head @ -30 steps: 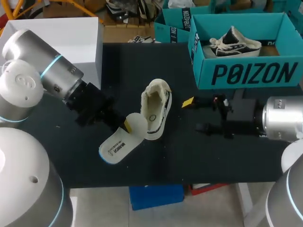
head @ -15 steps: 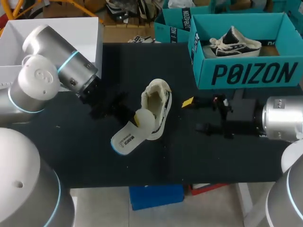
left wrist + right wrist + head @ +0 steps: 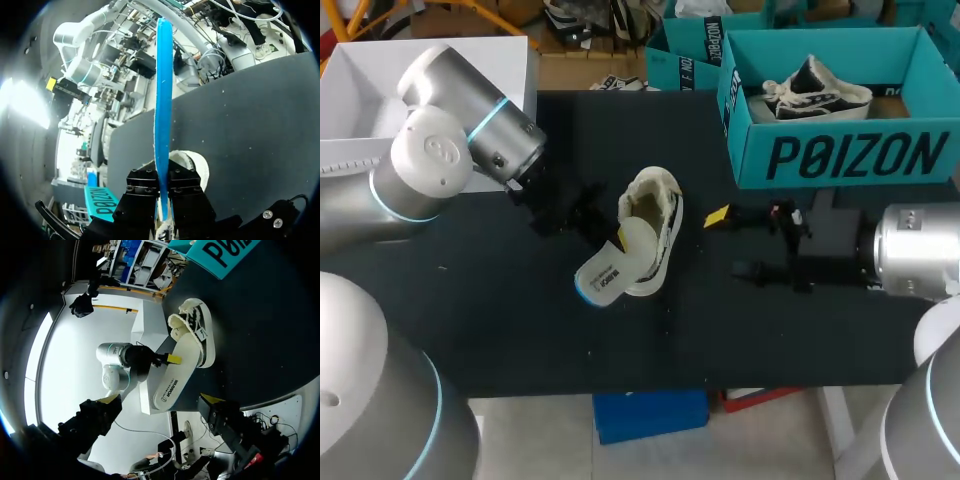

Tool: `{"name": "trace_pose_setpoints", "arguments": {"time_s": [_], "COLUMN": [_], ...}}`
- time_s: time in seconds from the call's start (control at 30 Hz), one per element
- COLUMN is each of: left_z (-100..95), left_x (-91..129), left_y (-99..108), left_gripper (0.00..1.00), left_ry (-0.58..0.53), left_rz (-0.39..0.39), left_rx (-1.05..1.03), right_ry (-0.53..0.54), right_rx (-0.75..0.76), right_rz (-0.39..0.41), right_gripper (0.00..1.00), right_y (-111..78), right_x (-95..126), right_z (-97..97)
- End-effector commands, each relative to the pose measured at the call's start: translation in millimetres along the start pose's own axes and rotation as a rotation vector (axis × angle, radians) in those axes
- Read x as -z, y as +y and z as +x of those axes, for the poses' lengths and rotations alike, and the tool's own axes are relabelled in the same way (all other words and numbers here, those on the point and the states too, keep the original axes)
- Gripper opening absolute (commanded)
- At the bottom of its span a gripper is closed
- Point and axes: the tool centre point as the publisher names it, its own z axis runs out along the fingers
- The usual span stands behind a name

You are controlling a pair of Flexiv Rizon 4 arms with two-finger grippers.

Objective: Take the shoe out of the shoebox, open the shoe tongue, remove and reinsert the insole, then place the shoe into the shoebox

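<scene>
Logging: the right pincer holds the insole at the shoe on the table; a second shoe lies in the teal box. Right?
No: the left pincer holds the insole, as the left wrist view shows; the right pincer is open, empty. The shoe, second shoe and teal box are as stated.

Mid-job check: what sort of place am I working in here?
Probably a robot lab bench set up for shoe handling: a black tabletop, an open teal cardboard shoebox, and a white fleece-lined shoe whose white blue-edged insole my left end effector grips.
</scene>
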Motion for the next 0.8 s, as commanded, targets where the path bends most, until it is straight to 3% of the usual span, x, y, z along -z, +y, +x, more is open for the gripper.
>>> {"name": "trace_pose_setpoints", "arguments": {"time_s": [0.03, 0.53, 0.57, 0.67, 0.73, 0.77, 0.8], "left_z": [-1.6, -3.0, -3.4, -4.4, -5.5, -7.2, -8.2], "left_x": [-7.9, -19.1, -19.1, -18.6, -16.8, -14.6, -13.6], "left_y": [17.2, 55.5, 56.5, 58.6, 59.0, 57.0, 55.6], "left_gripper": [0.00, 0.00, 0.05, 0.44, 0.73, 1.00, 1.00], "left_ry": [0.011, 0.035, 0.035, 0.038, 0.038, 0.038, 0.038], "left_rz": [0.004, -0.068, -0.072, -0.079, -0.082, -0.085, -0.085], "left_rx": [-0.002, 0.002, 0.004, 0.008, 0.010, 0.010, 0.009], "right_ry": [-0.001, -0.001, -0.001, -0.001, -0.001, -0.001, -0.001], "right_rx": [0.000, 0.000, 0.000, 0.000, 0.000, 0.000, 0.000], "right_rz": [0.000, 0.000, 0.000, 0.000, 0.000, 0.000, 0.000], "right_gripper": [1.00, 1.00, 1.00, 1.00, 1.00, 1.00, 1.00], "right_y": [-0.1, -0.1, -0.1, -0.1, -0.1, -0.1, -0.1], "right_x": [0.1, 0.1, 0.1, 0.1, 0.1, 0.1, 0.1], "right_z": [0.3, 0.3, 0.3, 0.3, 0.3, 0.3, 0.3]}}
